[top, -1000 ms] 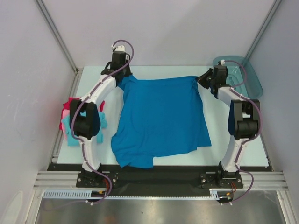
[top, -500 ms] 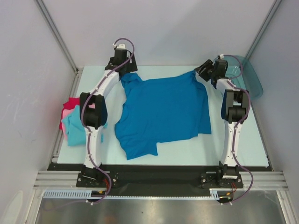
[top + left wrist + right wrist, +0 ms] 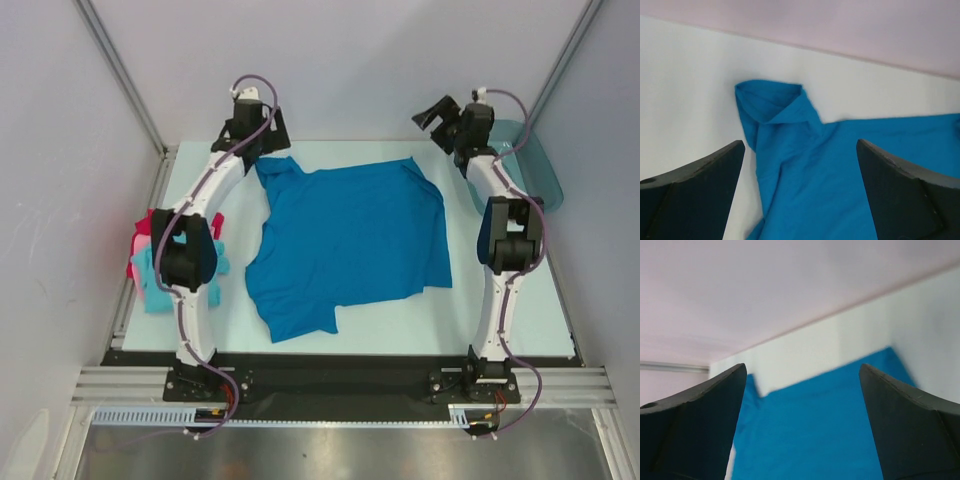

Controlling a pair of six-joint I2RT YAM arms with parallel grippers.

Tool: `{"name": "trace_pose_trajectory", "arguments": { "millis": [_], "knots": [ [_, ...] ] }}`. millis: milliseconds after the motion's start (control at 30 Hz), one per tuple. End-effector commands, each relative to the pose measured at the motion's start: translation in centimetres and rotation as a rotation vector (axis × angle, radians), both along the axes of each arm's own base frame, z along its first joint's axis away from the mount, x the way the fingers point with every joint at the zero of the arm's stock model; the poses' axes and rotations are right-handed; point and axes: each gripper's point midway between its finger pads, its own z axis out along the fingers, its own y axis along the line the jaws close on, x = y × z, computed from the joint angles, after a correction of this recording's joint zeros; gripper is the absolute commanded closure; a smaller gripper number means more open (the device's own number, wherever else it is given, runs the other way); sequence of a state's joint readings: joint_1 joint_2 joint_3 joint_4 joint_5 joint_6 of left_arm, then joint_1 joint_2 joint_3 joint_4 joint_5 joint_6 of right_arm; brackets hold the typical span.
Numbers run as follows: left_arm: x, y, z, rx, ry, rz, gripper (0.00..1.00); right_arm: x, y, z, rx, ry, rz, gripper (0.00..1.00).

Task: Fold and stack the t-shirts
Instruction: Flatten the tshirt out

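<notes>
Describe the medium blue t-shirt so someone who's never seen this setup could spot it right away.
Start at the pale table. The medium blue t-shirt lies spread out across its middle, the largest patch of colour there. Unlike the turquoise, pink and red shirts bunched at the left edge, it lies alone and opened out.

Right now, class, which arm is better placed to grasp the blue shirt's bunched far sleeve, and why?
Left. The open left gripper hangs near that sleeve of the blue shirt, centred in its wrist view; the right gripper is at the opposite corner.
</notes>
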State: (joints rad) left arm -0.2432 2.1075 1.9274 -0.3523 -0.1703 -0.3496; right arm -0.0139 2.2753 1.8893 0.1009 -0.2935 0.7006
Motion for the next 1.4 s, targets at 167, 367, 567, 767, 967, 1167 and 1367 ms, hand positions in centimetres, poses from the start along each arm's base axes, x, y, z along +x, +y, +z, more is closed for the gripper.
{"name": "trace_pose_trajectory", "arguments": {
  "millis": [167, 367, 567, 767, 967, 1167, 1367],
  "knots": [
    [-9.0, -1.7, 15.0, -0.21, -0.262, -0.084, 0.0, -10.4, 5.9, 17.1, -0.104, -0.192, 0.026, 0.0],
    [-16.2, -3.0, 11.0, -0.253, -0.188, -0.098, 0.0, -19.7, 4.8, 10.6, -0.175, -0.021, -0.03, 0.0],
    [-23.0, -4.2, 5.7, -0.259, -0.11, -0.114, 0.0, -28.0, 2.6, 4.7, -0.207, 0.074, -0.099, 0.0],
    [-28.1, -4.3, 0.0, -0.23, -0.026, -0.122, 0.0, -34.5, 1.6, 0.0, -0.242, 0.132, -0.085, 0.0],
    [-31.3, -3.0, -3.8, -0.198, 0.018, -0.104, 0.0, -37.5, 1.1, -3.5, -0.249, 0.178, -0.075, 0.0],
    [-34.3, -2.3, -6.4, -0.179, 0.063, -0.098, 0.0, -39.6, 0.8, -7.2, -0.249, 0.268, -0.083, 0.0],
    [-36.4, -1.6, -9.7, -0.218, 0.13, -0.072, 0.01, -40.6, 0.0, -9.7, -0.212, 0.345, -0.134, 0.0]
  ]
}}
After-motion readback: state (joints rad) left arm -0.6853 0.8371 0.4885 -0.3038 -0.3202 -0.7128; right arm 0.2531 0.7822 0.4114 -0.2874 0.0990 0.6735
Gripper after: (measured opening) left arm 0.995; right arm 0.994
